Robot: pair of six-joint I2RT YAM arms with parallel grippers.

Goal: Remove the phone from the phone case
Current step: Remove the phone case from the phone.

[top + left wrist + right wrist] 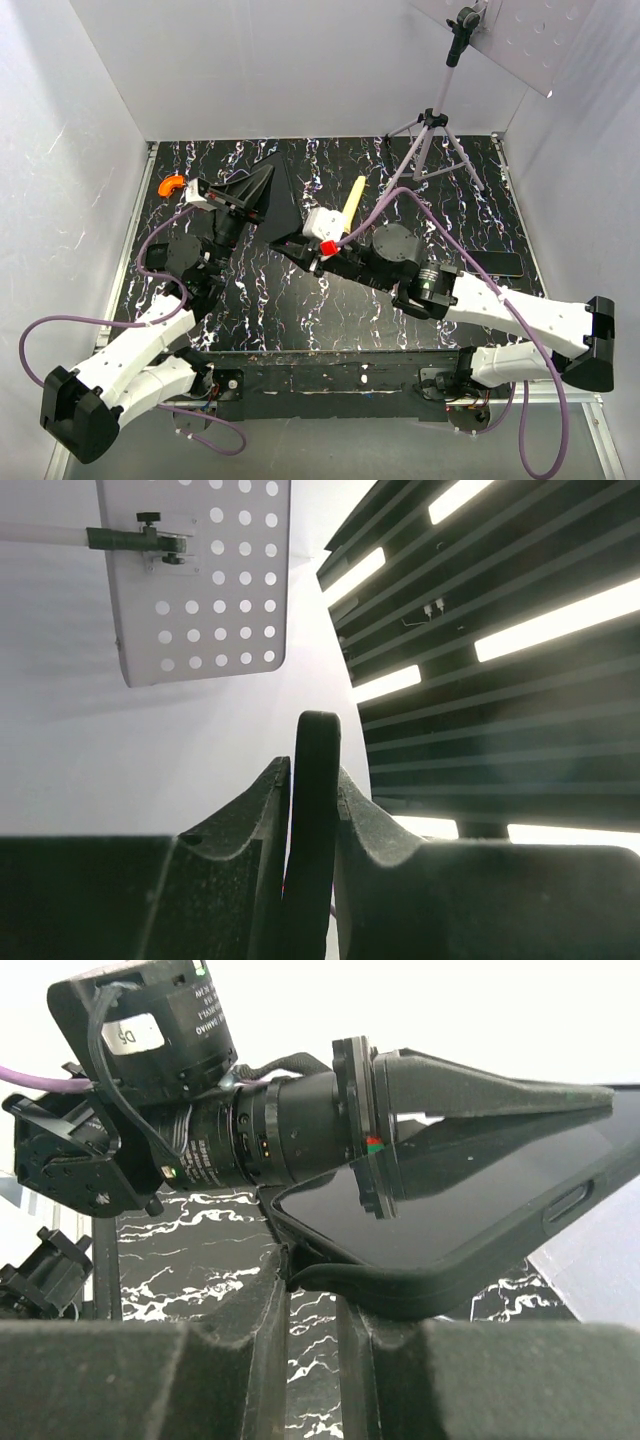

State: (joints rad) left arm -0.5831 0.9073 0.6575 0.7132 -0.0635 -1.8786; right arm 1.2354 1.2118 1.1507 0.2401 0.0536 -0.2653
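your left gripper (313,785) and right gripper (312,1295) each pinch an edge of the phone case (420,1285), holding it tilted in the air above the table (290,305), toward the middle of its back edge. the phone (470,1185) sits inside, screen showing.

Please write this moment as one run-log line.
left gripper: shut on thin matte black phone case | right gripper: shut on its edge | glossy black-screened phone: inside case, in mid-air

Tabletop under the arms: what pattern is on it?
The tabletop is black with white marble-like veins, clearest in the top external view.
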